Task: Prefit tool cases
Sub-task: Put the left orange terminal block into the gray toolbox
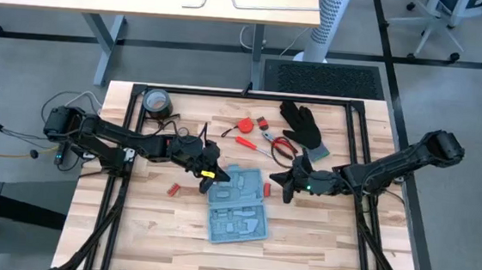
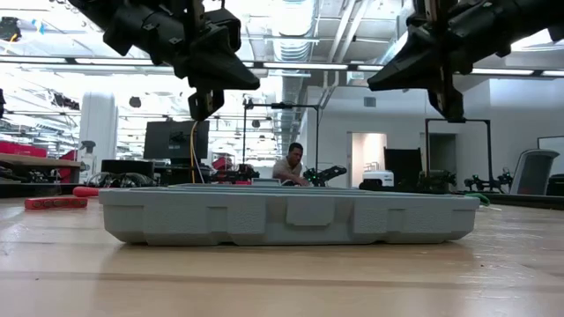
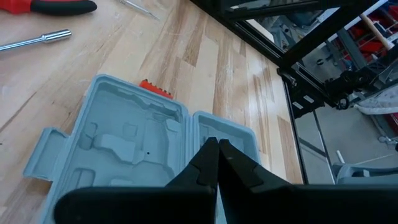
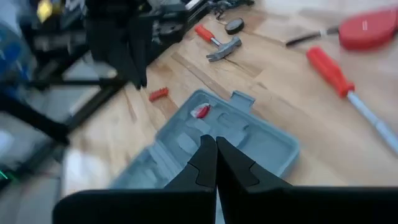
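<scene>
The flat light-blue plastic tool case (image 1: 237, 205) is lying opened out in the middle of the wooden table (image 1: 318, 253), moulded slots facing up. The left gripper (image 1: 214, 174) is reaching in low from the left, hovering above the case's far left corner, fingers pressed together. The right gripper (image 1: 278, 184) is stretching in from the right, hovering just beside the case's far right edge, fingers likewise closed on nothing.

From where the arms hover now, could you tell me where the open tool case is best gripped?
Probably the raised rim of the tool case, pinched from straight above. It lies open and flat on the table, so only its thin upright walls offer an edge. The right gripper, fingers shut, hovers beside its right edge and must open first.
</scene>
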Robot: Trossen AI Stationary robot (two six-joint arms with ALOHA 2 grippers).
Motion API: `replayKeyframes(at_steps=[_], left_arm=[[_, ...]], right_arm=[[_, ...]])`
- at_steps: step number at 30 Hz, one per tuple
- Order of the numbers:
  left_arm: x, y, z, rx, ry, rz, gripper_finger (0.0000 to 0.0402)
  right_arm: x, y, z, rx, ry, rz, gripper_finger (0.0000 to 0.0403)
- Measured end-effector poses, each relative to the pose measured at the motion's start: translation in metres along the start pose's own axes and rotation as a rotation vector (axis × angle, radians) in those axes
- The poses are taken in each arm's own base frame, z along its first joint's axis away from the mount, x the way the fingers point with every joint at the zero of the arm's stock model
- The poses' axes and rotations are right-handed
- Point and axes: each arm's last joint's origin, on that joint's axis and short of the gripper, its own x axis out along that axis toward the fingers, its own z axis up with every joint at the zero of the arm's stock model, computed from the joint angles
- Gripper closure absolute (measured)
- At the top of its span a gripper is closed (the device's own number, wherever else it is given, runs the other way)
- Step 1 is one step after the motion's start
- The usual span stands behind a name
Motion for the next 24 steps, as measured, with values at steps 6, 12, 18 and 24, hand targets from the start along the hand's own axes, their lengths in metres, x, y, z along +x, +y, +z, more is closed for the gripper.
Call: replayKeyframes(at_steps=[6, 12, 18, 24], left_arm=[[-0.007, 0.009, -0.015, -0.035, 0.17, 0.149, 0.0401], [-0.049, -0.005, -0.013, 0.041, 0.367, 0.632, 0.0402], [-0.09, -0.026, -0.001, 0.005, 0.395, 0.823, 0.0402], [-0.103, -0.031, -0.009, 0.003, 0.484, 0.792, 0.0379]], right_arm=[[0.0, 0.001, -0.002, 0.095, 0.041, 0.029, 0.0394], [0.0, 0.001, -0.002, 0.085, 0.041, 0.031, 0.0394], [-0.001, 0.002, -0.003, 0.108, 0.046, 0.037, 0.0394], [-0.001, 0.002, -0.002, 0.218, 0.044, 0.038, 0.0394]])
